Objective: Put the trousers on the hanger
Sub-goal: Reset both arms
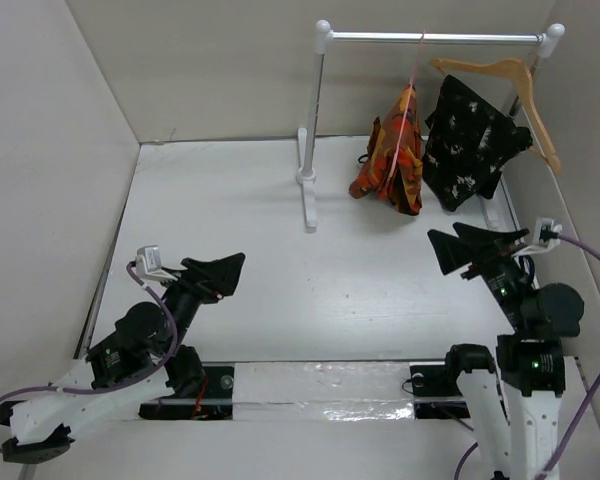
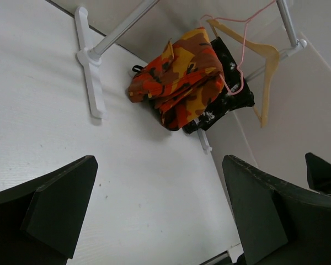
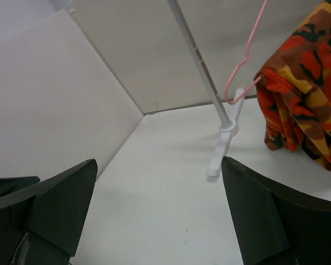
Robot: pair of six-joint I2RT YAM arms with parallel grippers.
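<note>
The orange, red, yellow and black camouflage trousers (image 1: pixel 391 156) hang folded over the thin pink wire hanger (image 1: pixel 404 110), whose hook sits on the white rail (image 1: pixel 435 37). They also show in the left wrist view as the trousers (image 2: pixel 179 77) on the pink hanger (image 2: pixel 244 52), and in the right wrist view as the trousers (image 3: pixel 306 94) beside the hanger's lower corner. My left gripper (image 1: pixel 216 276) rests open and empty near the table's front left. My right gripper (image 1: pixel 474 246) stands open and empty, below the garments and apart from them.
A black garment with white speckles (image 1: pixel 470 143) hangs on a light-brown wooden hanger (image 1: pixel 515 90) at the rail's right end. The rack's white post and foot (image 1: pixel 308 180) stand mid-table. White walls close the left, back and right sides.
</note>
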